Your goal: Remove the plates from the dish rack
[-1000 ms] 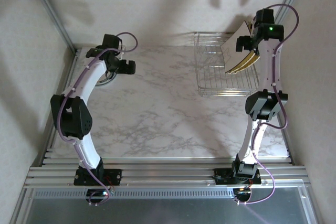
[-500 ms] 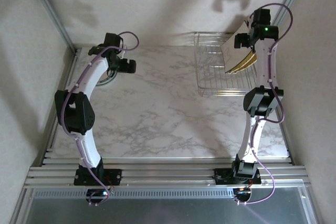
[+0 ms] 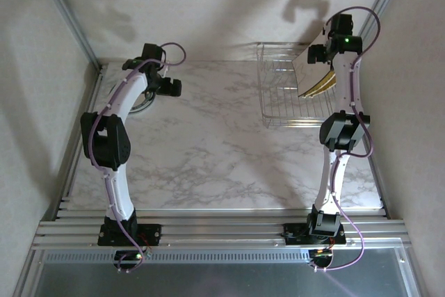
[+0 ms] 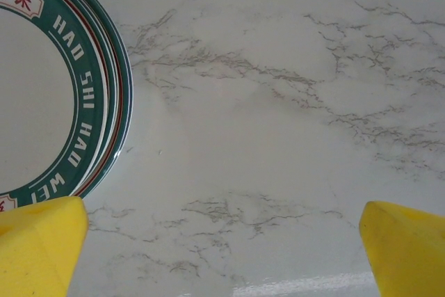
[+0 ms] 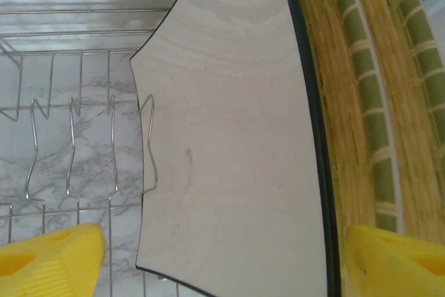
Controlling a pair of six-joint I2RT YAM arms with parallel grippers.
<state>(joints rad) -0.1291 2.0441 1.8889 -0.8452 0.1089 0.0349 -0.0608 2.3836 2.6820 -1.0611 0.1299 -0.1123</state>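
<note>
Fingers of the right arm (image 5: 49, 262) are spread wide astride an ungripped white square plate (image 5: 229, 137) stood in the dish rack (image 3: 281, 102) against yellow grid-patterned plates (image 5: 361, 102). Fingers of the left arm (image 4: 38, 248) are held wide apart, empty, over the desk (image 4: 278, 102) beside a round green-rimmed plate (image 4: 42, 88).

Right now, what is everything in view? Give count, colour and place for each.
table: one, white marble, under everything
dish rack: one, silver wire, far right of the table
square plate: one, white with a dark edge, upright in the rack's right end
grid plates: at least two, yellow and green, upright beside the square plate
round plates: a stack, count unclear, white with green lettered rims, far left
left gripper: one, yellow pads, open, beside the round plates
right gripper: one, yellow pads, open, straddling the square plate
</note>
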